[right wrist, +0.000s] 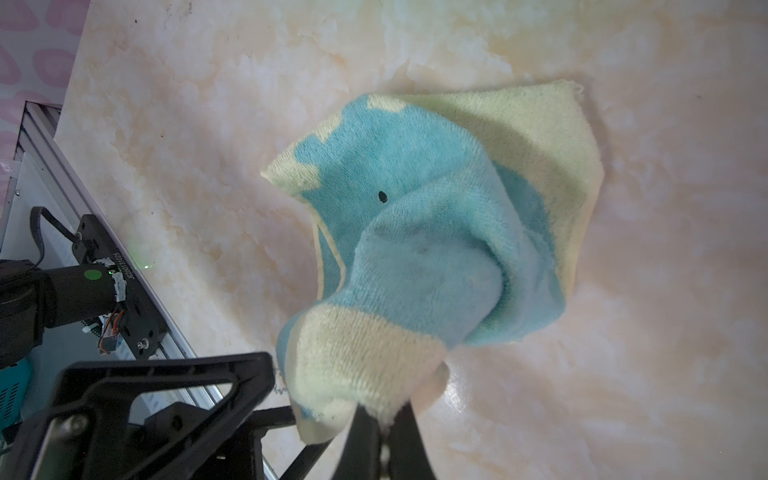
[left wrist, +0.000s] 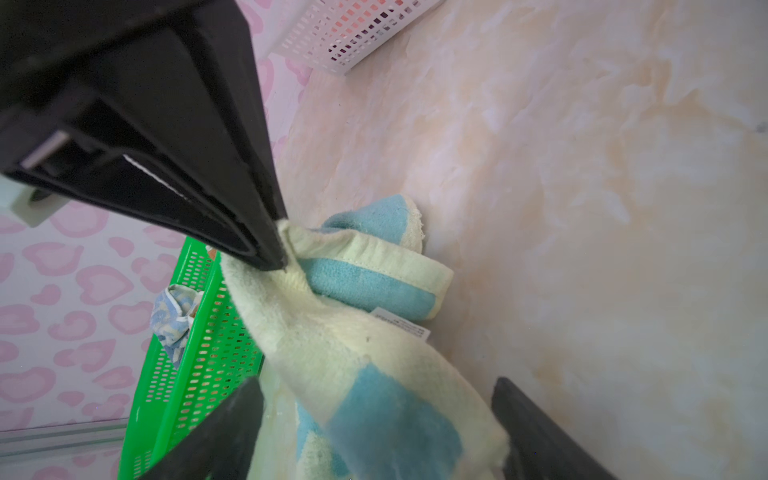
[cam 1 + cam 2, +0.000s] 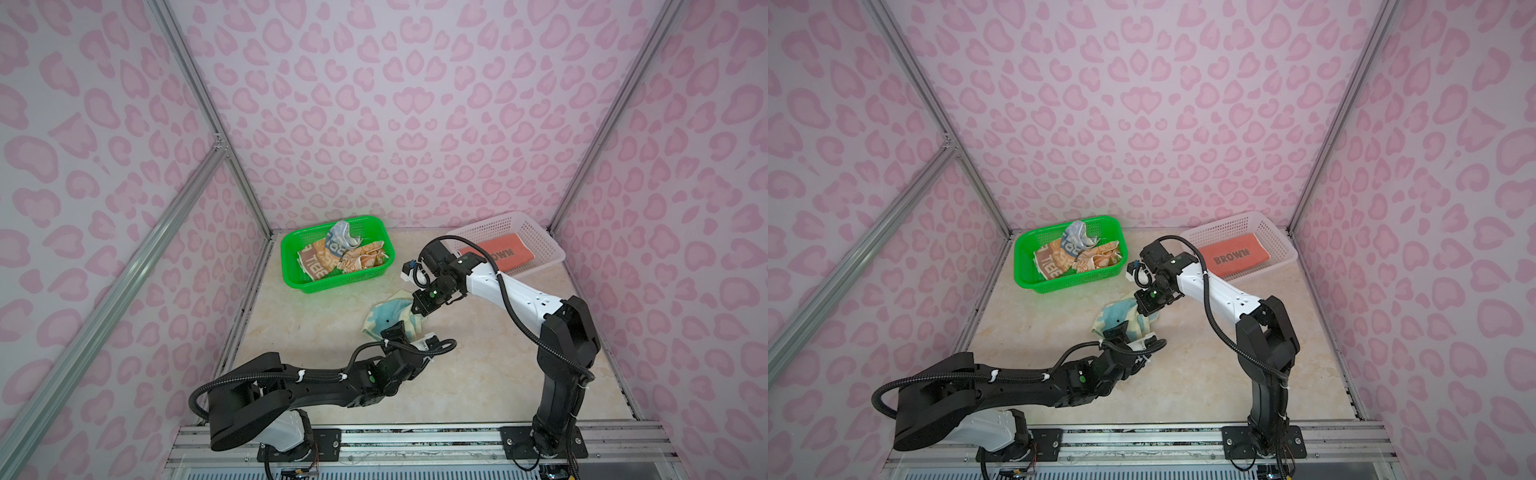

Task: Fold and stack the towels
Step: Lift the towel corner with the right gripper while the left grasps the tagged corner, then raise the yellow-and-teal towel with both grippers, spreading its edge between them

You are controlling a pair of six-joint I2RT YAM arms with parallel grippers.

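A pale yellow-green and blue towel lies crumpled mid-table. My right gripper is shut on its far corner, lifting that corner off the surface. My left gripper is open at the near edge, and the towel hangs between its two spread fingers. In the right wrist view the towel drapes down from the pinched corner. More towels, striped with letters and orange with faces, lie bunched in the green basket. A folded coral towel lies in the white basket.
The green basket stands at the back left and the white basket at the back right, against the pink patterned wall. Metal rails run along the table's front edge and left side.
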